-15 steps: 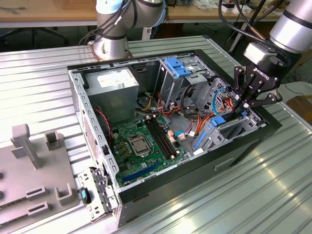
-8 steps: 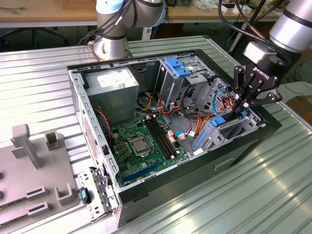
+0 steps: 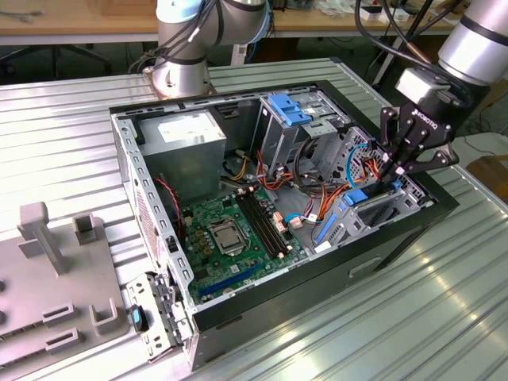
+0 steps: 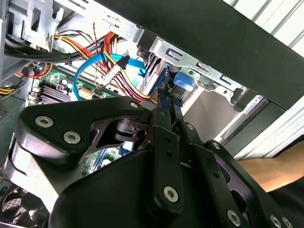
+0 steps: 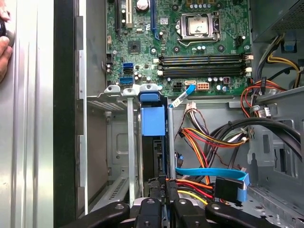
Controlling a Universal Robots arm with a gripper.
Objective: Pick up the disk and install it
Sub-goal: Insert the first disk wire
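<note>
Disk [image 5: 153, 142] standing on edge in the drive bay [image 5: 121, 142] of the open computer case [image 3: 397, 238], just beside the motherboard [image 5: 190, 42]. Clenched on its rear edge: hand [image 5: 164, 194] (black linkage fingers). Likely dense, rigid, shock-sensitive; best held by the flat metal sides, not the smooth blue plastic rail [image 5: 153, 118]. Cables [image 5: 204, 137] crowding close alongside.

legible text: "ROBOTIQ" on the gripper, power supply [image 3: 189, 131] label unreadable
</note>
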